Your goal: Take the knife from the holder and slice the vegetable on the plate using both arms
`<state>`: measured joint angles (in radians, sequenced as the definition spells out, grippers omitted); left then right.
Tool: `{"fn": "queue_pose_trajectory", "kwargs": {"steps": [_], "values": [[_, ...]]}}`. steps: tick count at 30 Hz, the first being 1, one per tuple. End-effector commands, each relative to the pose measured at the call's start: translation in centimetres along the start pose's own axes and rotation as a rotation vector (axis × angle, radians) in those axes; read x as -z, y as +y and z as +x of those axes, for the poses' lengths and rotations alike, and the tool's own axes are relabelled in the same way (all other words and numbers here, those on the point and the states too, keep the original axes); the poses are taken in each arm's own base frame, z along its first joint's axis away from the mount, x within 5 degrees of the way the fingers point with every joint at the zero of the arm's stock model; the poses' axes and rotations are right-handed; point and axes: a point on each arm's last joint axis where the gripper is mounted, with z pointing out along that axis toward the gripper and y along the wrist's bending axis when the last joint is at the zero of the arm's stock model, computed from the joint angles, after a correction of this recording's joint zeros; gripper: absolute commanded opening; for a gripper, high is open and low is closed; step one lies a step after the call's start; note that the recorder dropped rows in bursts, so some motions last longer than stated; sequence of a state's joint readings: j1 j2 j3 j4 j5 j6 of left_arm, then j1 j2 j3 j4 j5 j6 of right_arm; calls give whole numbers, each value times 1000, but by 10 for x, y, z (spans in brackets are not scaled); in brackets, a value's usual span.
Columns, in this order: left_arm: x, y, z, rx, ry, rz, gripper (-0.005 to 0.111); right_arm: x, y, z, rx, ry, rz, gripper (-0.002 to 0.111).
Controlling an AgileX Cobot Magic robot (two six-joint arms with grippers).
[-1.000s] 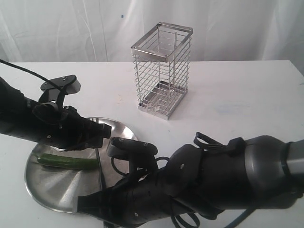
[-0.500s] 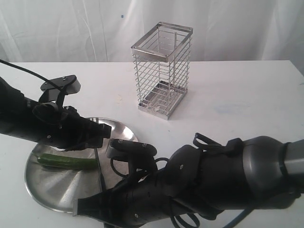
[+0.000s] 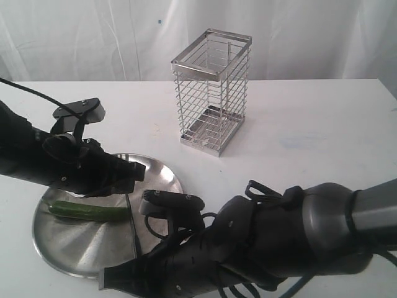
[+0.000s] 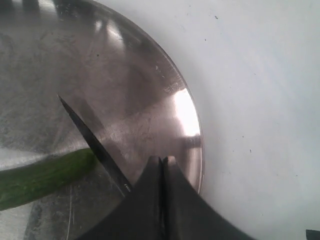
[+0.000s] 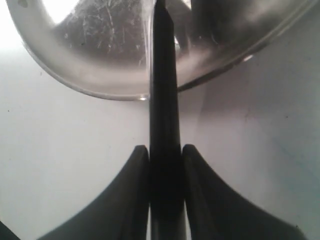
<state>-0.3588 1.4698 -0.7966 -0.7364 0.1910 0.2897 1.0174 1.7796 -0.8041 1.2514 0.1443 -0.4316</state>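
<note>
The dark green vegetable [image 3: 84, 211] lies across the shiny steel plate [image 3: 80, 245]. My right gripper [image 5: 165, 152] is shut on the black handle of the knife [image 5: 164, 90]. The narrow blade of the knife [image 3: 131, 220] reaches over the plate, right beside the vegetable's right end. In the left wrist view the knife [image 4: 90, 137] crosses the plate [image 4: 140, 90] next to the tip of the vegetable [image 4: 35, 180]. My left gripper [image 4: 163, 161] hovers over the plate's right part, shut on nothing. From outside, the left gripper [image 3: 141, 171] sits just behind the blade. The right gripper [image 3: 127, 272] is low at the front.
The wire holder [image 3: 214, 93] stands without the knife at the back middle of the white table [image 3: 310, 124]. My bulky right arm [image 3: 279, 242] with its cables fills the front right. A white curtain hangs behind the table.
My right arm has shifted a little down and toward the front, and the knife blade moved with it along the vegetable's end. The left arm has stayed still.
</note>
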Motion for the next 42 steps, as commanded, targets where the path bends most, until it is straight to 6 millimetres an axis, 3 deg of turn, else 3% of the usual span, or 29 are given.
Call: {"fn": "queue_pose_trajectory", "kwargs": {"steps": [1,9,42], "values": [[1,-2,1,-12,10,7,0,-2,2,-5,22,2,-8,0],[1,-1,1,-26,12,2,0,0,17,-16,59,-20,-56,0],[1,-1,4,-68,46,-1,0,0,14,-22,54,-73,-31,0]]}}
